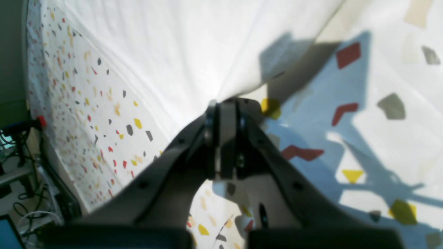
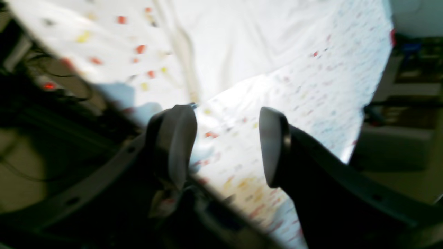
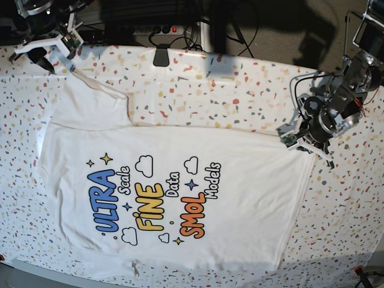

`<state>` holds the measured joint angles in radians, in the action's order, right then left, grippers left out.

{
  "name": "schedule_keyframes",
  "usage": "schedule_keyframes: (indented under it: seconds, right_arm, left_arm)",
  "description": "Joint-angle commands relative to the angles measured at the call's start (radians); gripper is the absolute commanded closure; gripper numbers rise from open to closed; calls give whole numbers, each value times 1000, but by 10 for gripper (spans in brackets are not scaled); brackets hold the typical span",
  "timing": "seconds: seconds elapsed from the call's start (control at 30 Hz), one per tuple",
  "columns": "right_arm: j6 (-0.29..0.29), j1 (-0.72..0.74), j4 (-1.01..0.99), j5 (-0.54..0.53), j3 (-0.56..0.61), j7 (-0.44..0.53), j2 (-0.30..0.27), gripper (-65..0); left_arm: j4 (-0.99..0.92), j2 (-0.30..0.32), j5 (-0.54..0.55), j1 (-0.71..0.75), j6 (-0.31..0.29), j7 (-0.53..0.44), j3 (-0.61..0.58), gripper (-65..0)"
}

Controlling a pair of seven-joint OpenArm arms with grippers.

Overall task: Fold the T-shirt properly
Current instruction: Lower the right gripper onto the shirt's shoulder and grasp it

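The white T-shirt (image 3: 168,198) lies print side up on the speckled tablecloth (image 3: 240,90), with the blue, yellow and orange chest print showing. My left gripper (image 3: 309,144) is at the shirt's right edge. In the left wrist view the left gripper (image 1: 225,103) is shut on a pinch of the plain white shirt cloth (image 1: 173,45) and holds it lifted off the tablecloth (image 1: 380,145). My right gripper (image 3: 51,59) hangs open and empty just beyond the shirt's top-left sleeve (image 3: 90,99). In the right wrist view the right gripper (image 2: 226,145) has its jaws wide apart above the table edge, with the shirt (image 2: 242,41) beyond.
A black clamp (image 3: 161,57) grips the table's far edge, and a power strip (image 3: 162,28) with cables lies behind it. A red clamp (image 1: 41,121) holds the tablecloth at one edge. Cables and equipment (image 1: 20,180) sit off the table.
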<state>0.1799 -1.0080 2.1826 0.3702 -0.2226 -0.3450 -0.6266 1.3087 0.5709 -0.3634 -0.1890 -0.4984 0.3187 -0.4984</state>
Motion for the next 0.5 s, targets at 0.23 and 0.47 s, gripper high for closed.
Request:
schedule_keyframes:
  seconds: [0.23, 0.47]
  right_arm:
    - [-12, 80, -153, 80, -6, 63, -92, -323]
    - [-12, 216, -373, 80, 17, 174, -122, -323]
  left_arm:
    - [7, 17, 28, -11, -3, 11, 6, 0]
    - [7, 16, 28, -13, -3, 11, 6, 0]
